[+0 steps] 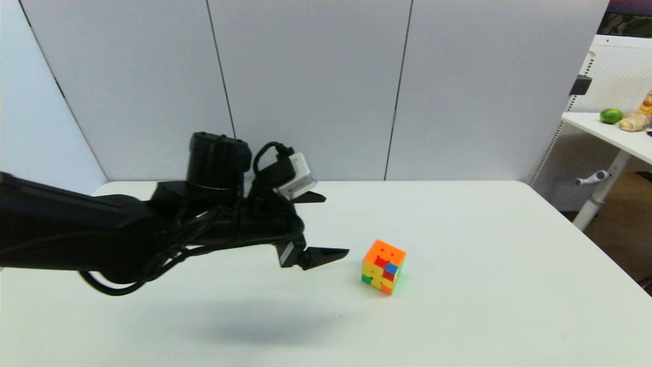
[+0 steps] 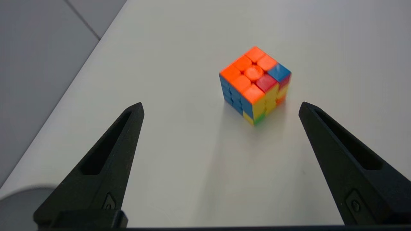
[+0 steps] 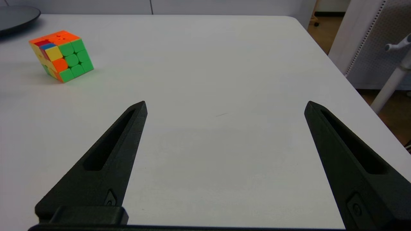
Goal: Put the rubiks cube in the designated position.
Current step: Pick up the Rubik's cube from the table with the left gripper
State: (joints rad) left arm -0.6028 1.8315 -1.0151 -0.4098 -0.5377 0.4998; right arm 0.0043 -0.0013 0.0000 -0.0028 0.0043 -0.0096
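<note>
Now we see the left gripper (image 2: 221, 107) with fingers spread wide, the cube (image 2: 255, 85) standing on the table (image 2: 179, 166) just beyond its tips, slightly off-centre; closing unevenly could knock it aside.

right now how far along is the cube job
Nothing is done yet: the rubiks cube sits untouched on the white table. In hand: the left claw hovers open just short of it. Left: close on it, lift, place. The right claw is open, off to the side.
</note>
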